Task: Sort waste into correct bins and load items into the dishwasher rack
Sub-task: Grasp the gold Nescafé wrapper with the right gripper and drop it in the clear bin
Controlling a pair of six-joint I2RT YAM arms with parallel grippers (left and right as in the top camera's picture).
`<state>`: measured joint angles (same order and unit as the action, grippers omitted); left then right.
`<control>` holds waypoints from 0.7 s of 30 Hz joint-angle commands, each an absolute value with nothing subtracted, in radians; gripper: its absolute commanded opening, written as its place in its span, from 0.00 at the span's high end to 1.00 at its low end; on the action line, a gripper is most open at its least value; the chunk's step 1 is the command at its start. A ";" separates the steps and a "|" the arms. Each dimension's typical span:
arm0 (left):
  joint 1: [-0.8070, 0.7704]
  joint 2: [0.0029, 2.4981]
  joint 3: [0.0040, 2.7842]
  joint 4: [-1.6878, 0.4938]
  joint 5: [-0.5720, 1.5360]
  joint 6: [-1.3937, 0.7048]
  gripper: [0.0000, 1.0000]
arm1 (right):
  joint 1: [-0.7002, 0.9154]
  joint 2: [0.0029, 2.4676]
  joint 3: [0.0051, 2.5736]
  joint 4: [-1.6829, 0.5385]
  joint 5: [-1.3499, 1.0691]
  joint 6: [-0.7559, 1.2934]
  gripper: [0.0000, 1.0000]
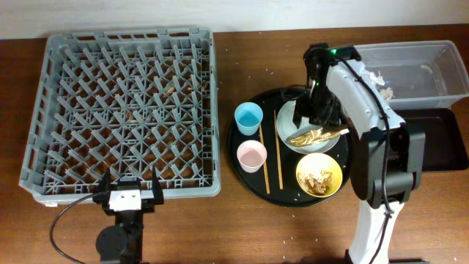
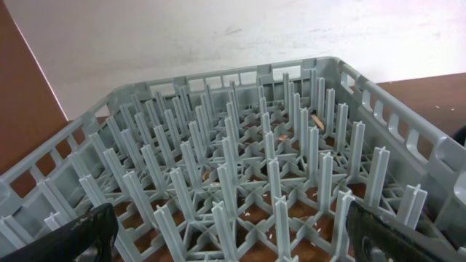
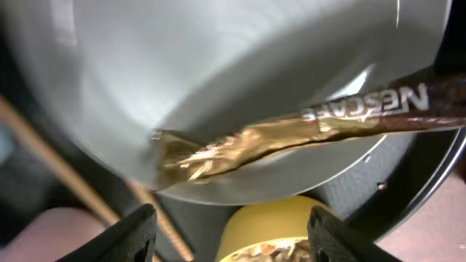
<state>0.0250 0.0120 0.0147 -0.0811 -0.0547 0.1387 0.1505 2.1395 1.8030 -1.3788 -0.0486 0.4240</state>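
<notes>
Since the brown-gold wrapper lying across the white plate looks light, crinkly and slippery, you'd best pinch its crumpled gold end, where foil bunches, with the right gripper, whose fingers hang spread apart close by.

Even light, soft shadows on my overhead feed.
Right wrist view: white plate blurred, glare-streaked.

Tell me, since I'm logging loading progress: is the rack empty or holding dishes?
Empty of dishes. The rack shows bare pegs and a few crumbs in both views.
</notes>
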 commanded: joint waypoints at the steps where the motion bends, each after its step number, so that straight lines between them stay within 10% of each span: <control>1: 0.027 0.008 0.009 -0.081 -0.044 0.152 0.01 | 0.157 2.133 1.680 -1.308 0.002 0.462 0.33; 9: 0.027 0.008 0.009 -0.081 -0.044 0.152 0.01 | 0.157 2.133 1.554 -1.083 0.067 0.440 0.33; 11: 0.027 0.008 0.009 -0.081 -0.044 0.152 0.01 | 0.157 2.133 1.554 -1.025 0.122 0.415 0.54; 13: 0.027 0.008 0.009 -0.081 -0.044 0.152 0.01 | 0.157 2.133 1.554 -0.977 0.144 0.400 0.96; 21: 0.027 0.008 0.009 -0.081 -0.044 0.152 0.01 | 0.064 2.009 2.015 -1.320 0.216 0.371 0.96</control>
